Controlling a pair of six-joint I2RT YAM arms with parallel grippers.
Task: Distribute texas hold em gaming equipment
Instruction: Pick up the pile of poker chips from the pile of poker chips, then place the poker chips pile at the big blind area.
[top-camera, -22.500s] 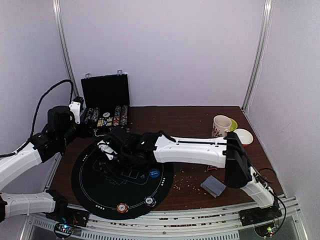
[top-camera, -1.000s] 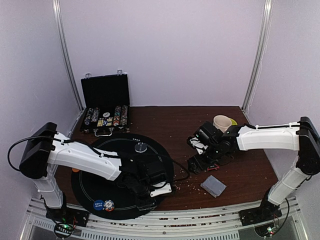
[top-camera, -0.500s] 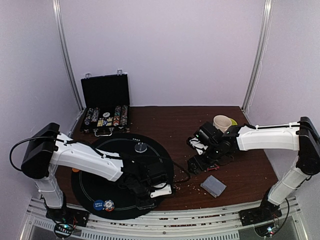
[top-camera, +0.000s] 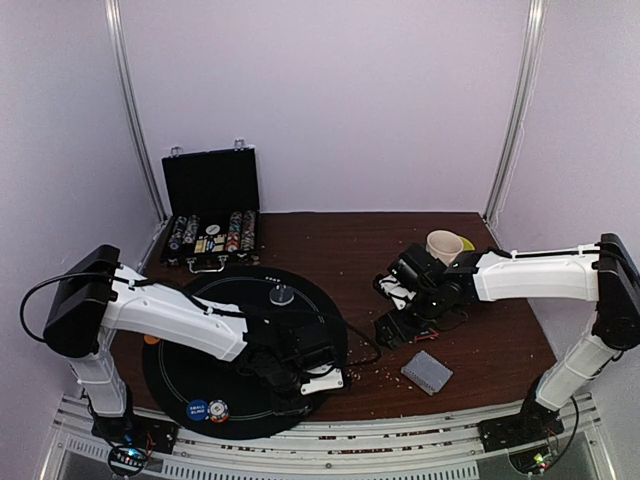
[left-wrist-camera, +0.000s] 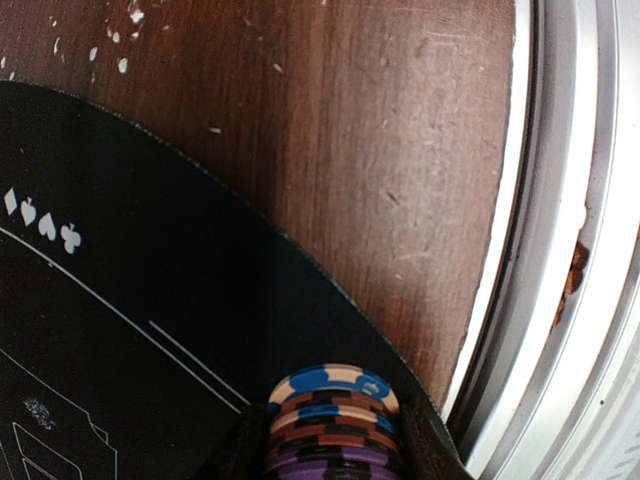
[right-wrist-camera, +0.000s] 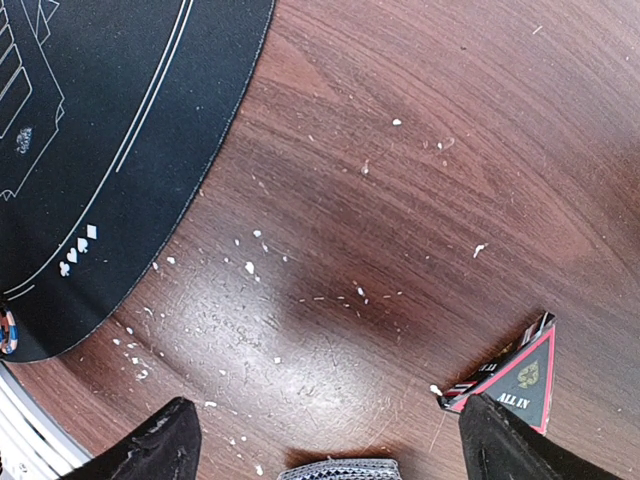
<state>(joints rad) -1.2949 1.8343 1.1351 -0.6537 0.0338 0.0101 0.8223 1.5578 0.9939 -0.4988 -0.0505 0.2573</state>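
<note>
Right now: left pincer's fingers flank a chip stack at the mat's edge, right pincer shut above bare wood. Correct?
One error: the right pincer is open, fingers wide apart above the wooden table, per the right wrist view. The left pincer does flank the chip stack at the edge of the black mat.

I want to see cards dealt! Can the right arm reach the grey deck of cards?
Probably yes. The right arm hovers close to the card deck, jaws wide open, and only crumb-strewn table lies between them; nothing seems in the way.
</note>
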